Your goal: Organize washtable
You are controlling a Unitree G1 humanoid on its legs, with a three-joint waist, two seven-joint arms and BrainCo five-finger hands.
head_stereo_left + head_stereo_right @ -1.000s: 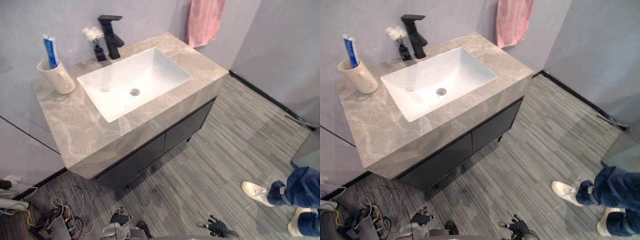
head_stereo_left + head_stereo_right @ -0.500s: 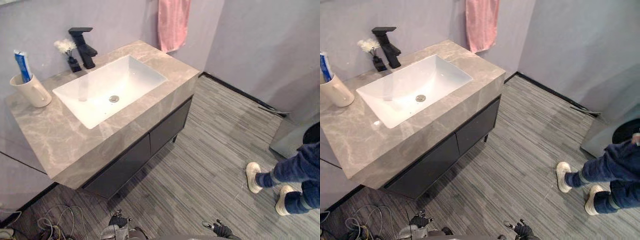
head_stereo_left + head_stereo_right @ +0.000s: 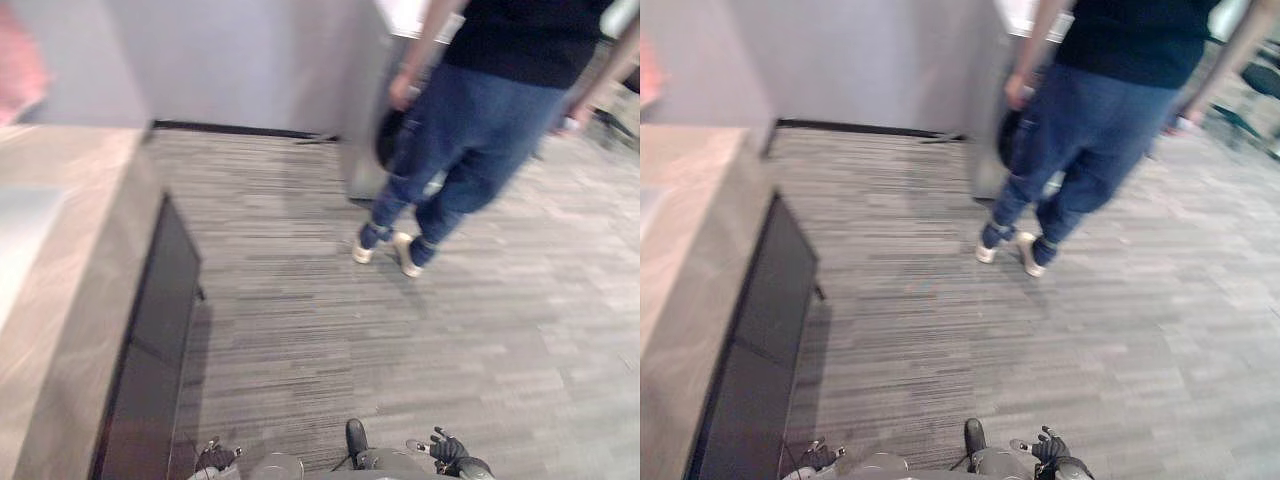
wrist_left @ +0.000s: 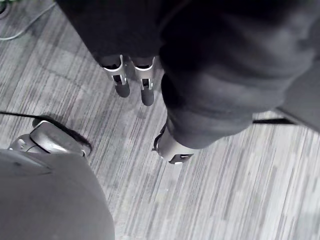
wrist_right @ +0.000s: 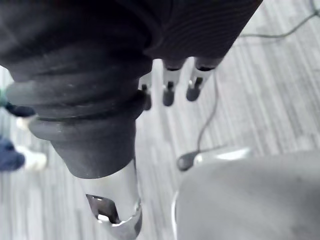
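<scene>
The marble-topped washtable (image 3: 62,300) runs along the left edge, with its dark cabinet front (image 3: 150,350) facing the floor. A strip of the white basin (image 3: 14,240) and a blur of pink towel (image 3: 18,70) show at the far left. My left hand (image 3: 215,458) hangs low beside the cabinet, its fingers (image 4: 132,82) straight over the striped floor and holding nothing. My right hand (image 3: 447,450) hangs low on the other side, its fingers (image 5: 170,90) also straight and empty.
A person (image 3: 480,120) in blue jeans and pale shoes (image 3: 385,250) stands on the grey striped floor (image 3: 300,340) a few steps ahead and to the right. A grey unit (image 3: 362,130) stands against the wall behind them.
The camera has swung to the right, so the washtable now lies at the left edge. The person is still near the grey unit, but now shows nearer the middle of the view. Both hands still hang low.
</scene>
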